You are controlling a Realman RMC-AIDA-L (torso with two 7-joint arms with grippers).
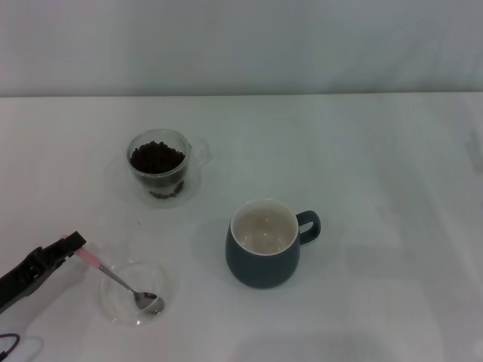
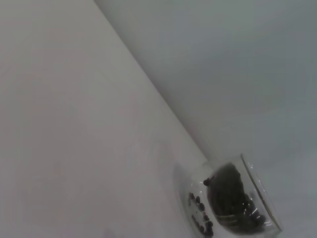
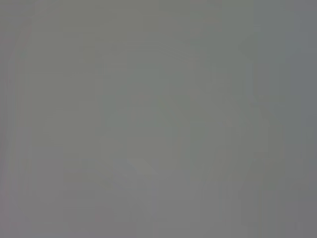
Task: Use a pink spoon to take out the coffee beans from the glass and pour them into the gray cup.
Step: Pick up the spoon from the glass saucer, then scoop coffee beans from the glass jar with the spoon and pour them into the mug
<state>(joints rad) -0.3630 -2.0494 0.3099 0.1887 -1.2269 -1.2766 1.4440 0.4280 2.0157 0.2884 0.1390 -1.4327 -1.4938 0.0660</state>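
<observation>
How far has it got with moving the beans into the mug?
Barely begun. The left gripper is at the pink spoon, whose bowl lies in a glass dish. The coffee beans fill the glass; the gray cup is empty. All scooping and pouring remains.

A bare test setup rather than a lived-in room: a plain white table (image 1: 377,151) runs back to a blank pale grey wall (image 1: 241,45), with only a few staged pieces of tableware and a black robot arm.
</observation>
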